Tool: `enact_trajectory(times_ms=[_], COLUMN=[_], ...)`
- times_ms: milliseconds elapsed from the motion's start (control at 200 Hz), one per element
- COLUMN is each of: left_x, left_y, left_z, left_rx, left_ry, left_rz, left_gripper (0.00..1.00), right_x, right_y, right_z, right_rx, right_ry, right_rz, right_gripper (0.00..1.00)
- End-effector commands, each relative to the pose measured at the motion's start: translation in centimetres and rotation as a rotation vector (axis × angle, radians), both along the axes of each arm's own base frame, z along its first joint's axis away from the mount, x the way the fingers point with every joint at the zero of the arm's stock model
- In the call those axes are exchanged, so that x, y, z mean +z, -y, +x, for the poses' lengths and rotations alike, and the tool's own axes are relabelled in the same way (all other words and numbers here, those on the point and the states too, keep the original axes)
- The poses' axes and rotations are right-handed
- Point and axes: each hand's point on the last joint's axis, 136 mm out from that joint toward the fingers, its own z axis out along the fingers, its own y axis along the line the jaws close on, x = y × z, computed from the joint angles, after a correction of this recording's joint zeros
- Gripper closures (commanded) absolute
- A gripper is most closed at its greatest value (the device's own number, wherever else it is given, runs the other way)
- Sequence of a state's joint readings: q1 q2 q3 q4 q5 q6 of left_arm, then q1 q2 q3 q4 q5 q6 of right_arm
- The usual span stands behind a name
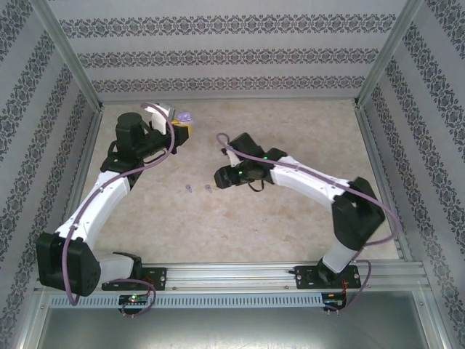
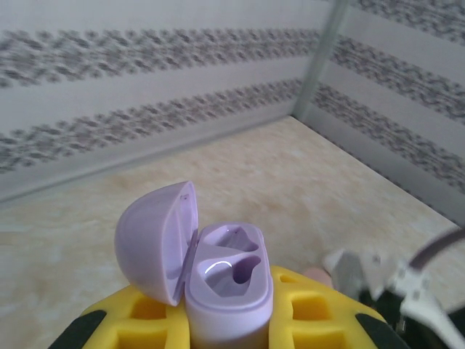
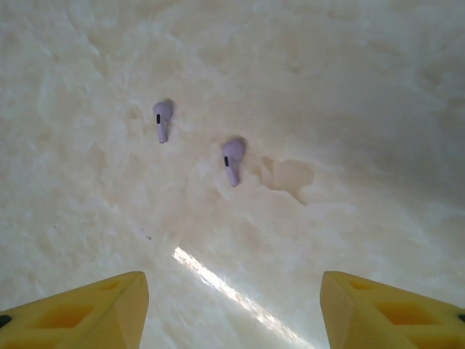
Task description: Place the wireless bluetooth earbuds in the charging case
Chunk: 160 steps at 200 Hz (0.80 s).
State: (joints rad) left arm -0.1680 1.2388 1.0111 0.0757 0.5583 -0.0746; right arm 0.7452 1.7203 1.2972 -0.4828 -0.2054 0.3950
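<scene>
A purple charging case [image 2: 229,291] stands upright with its lid [image 2: 155,240] swung open to the left and both sockets empty. My left gripper [image 2: 229,331] is shut on the case's lower body with its yellow fingers [image 2: 320,313]. From above, that case [image 1: 187,117] is held over the table's far left by the left gripper [image 1: 182,129]. Two purple wireless bluetooth earbuds [image 3: 162,118] [image 3: 232,158] lie apart on the table. My right gripper [image 3: 232,313] hovers open just short of them, nothing between its fingers [image 3: 80,313]. In the top view the earbuds [image 1: 189,189] [image 1: 208,187] lie just left of the right gripper [image 1: 216,179].
The beige table [image 1: 290,218] is fenced by patterned walls [image 1: 218,58] and metal corner posts [image 1: 69,65]. A purple cable [image 1: 247,154] loops along the right arm. Part of the right arm [image 2: 378,280] shows at the lower right of the left wrist view.
</scene>
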Motion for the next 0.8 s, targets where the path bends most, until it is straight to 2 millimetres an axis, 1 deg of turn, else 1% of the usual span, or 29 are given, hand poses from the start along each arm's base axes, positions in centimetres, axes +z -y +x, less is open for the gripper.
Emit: enact_trajectory(times_ms=[0, 80, 255, 340, 505, 794], left_x=[3.1, 3.7, 4.6, 5.0, 5.9, 6.3], left_y=[-3.7, -5.0, -7.4, -8.7, -10.6, -13.4], left_z=[1.2, 1.4, 1.7, 1.9, 2.0, 2.1], left_rx=[0.238, 0.305, 0.414, 0.464, 0.511, 0.591], left_ry=[0.095, 0.094, 0.118, 0.132, 0.14, 0.143], left_rz=[-0.044, -0.053, -0.078, -0.096, -0.149, -0.2], left_gripper=[1.0, 1.0, 1.0, 1.0, 1.0, 1.0], right_x=[0.0, -1.0, -2.9, -3.8, -5.4, -7.6], right_y=[-2.1, -3.7, -6.2, -7.1, -8.7, -11.0], right_z=[1.1, 1.2, 1.9, 2.3, 3.1, 3.7], right_rx=[-0.037, -0.028, -0.043, -0.055, -0.058, -0.031], right_ry=[0.013, -0.001, -0.018, -0.023, -0.018, 0.005], right_rz=[-0.028, -0.044, -0.112, -0.138, -0.185, -0.293], right_gripper=[0.38, 0.4, 0.44, 0.47, 0.5, 0.52])
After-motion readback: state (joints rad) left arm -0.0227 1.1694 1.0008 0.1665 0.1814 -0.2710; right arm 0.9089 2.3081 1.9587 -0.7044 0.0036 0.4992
